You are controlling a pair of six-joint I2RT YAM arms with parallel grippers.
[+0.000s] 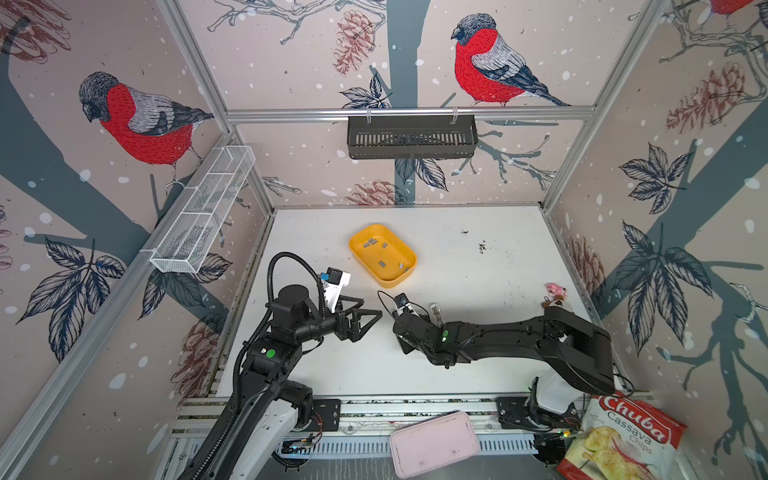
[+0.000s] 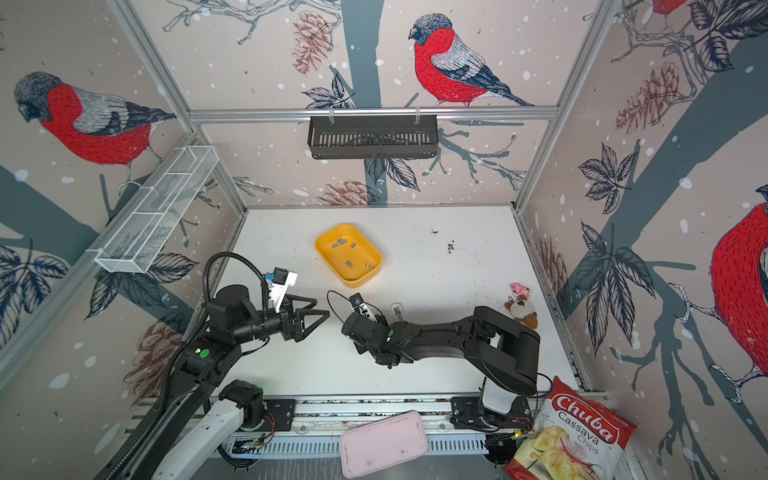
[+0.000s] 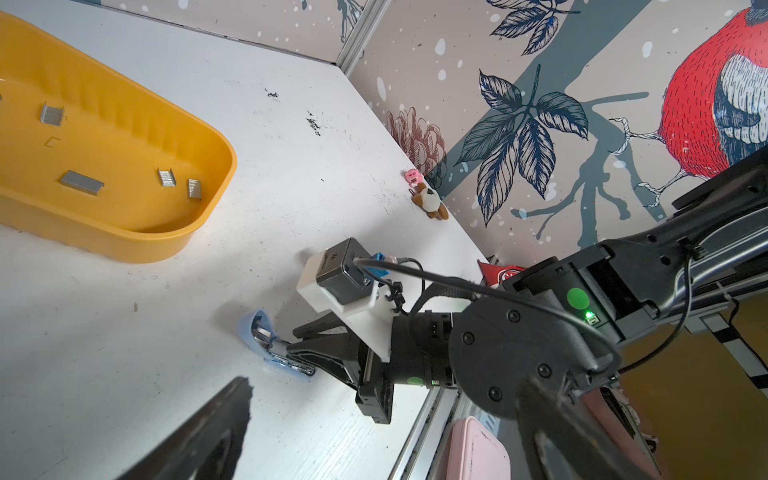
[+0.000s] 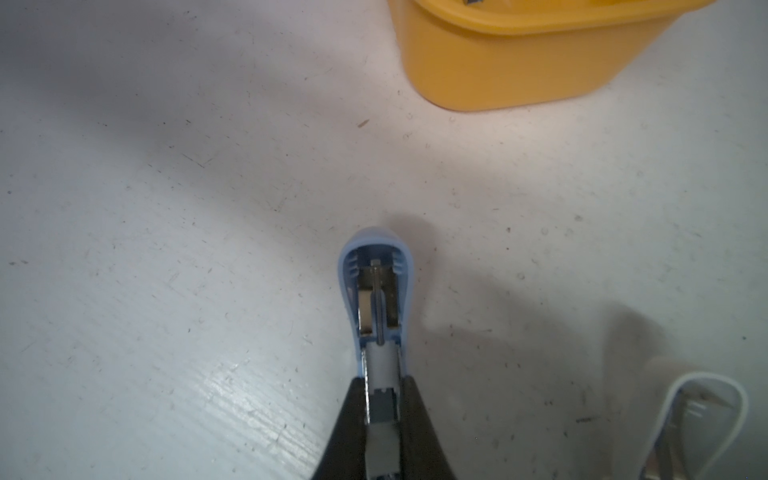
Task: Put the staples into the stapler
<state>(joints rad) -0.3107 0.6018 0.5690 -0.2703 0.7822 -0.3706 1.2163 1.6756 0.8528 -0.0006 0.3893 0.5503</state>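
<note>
Stapler [image 4: 376, 291] clamped open, staples [image 3: 82, 183] not yet fetched from the tray [image 1: 392, 284].

Scuffed, matt white table [image 1: 498, 257] carries everything. Taking the held stapler as dial centre in a top view, the glossy yellow plastic tray, round-cornered, sits at twelve o'clock. The left gripper [image 1: 372, 306] hovers at nine o'clock, its black jaws spread wide and empty. The right gripper [image 4: 382, 382] pinches the stapler's rear between nearly closed jaws, and the stapler appears to rest on the table. Its pale blue shell is smooth and round-nosed, with a bright steel channel and thin rod exposed. Smallest, the staples lie loose on the tray floor: flat grey metal strips, finely ribbed. Loading seems just ahead. By my reading, the free gripper must next lift one thin strip off slick plastic and lay it squarely along the channel.
</note>
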